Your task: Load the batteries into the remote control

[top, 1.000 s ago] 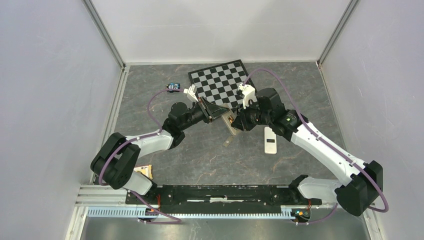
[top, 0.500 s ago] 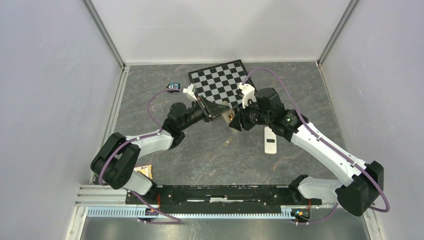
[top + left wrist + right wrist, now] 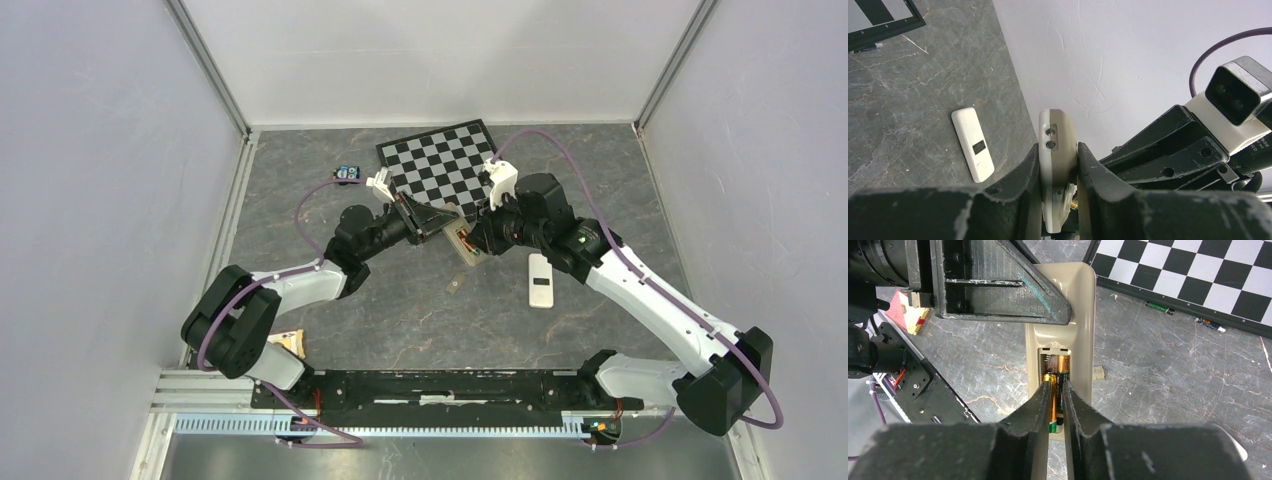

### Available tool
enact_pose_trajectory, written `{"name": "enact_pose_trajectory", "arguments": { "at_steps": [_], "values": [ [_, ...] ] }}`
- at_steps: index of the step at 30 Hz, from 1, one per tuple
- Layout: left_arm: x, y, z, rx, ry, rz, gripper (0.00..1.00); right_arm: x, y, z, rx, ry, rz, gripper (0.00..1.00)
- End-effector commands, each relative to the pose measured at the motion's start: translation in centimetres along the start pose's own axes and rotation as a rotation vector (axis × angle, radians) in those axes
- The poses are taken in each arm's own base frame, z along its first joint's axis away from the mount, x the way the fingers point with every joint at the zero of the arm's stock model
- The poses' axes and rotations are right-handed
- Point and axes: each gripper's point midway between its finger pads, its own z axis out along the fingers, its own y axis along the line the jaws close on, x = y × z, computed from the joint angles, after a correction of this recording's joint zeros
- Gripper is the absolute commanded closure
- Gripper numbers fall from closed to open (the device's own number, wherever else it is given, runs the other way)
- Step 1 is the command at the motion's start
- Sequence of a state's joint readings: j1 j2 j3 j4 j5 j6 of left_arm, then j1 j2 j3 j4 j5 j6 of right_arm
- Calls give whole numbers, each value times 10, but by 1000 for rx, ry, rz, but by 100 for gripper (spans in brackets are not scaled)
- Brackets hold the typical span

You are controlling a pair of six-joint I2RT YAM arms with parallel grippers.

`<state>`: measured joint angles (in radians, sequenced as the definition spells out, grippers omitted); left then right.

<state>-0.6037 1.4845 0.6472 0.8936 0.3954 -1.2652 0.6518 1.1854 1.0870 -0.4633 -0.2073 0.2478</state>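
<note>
Left fingers (image 3: 1018, 185) clamp the remote (image 3: 1057, 145) mid-frame in the top view, off the worktop (image 3: 400, 300). Right fingers (image 3: 1038, 425) are closed over the bay (image 3: 1047, 365) (both batteries lie in it). We'd press them flat.

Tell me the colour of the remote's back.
Tan, on the remote control; clearest in the right wrist view.

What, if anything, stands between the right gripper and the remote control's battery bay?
Nothing visible does: the right gripper is closed over the remote control's open bay, above both batteries.
</note>
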Motion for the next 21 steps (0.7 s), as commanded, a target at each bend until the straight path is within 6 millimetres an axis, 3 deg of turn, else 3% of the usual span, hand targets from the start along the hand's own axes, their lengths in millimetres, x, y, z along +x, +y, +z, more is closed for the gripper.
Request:
{"name": "enact_pose_trajectory", "arguments": {
  "at_steps": [1,15,17,21],
  "values": [
    [-3,-31,-4,103,-6,-6,98,-18,-3,-5,24,-50,-6,81],
    [-7,-35,-7,97,-17,-70,98,-64,22,-35,-73,-317,36,67],
    [-12,-34,-8,94,-26,-107,98,-72,18,-46,-46,-396,69,60],
    [-23,-46,-12,135,-60,-184,98,-75,10,-64,-26,-555,168,36]
  ]
}}
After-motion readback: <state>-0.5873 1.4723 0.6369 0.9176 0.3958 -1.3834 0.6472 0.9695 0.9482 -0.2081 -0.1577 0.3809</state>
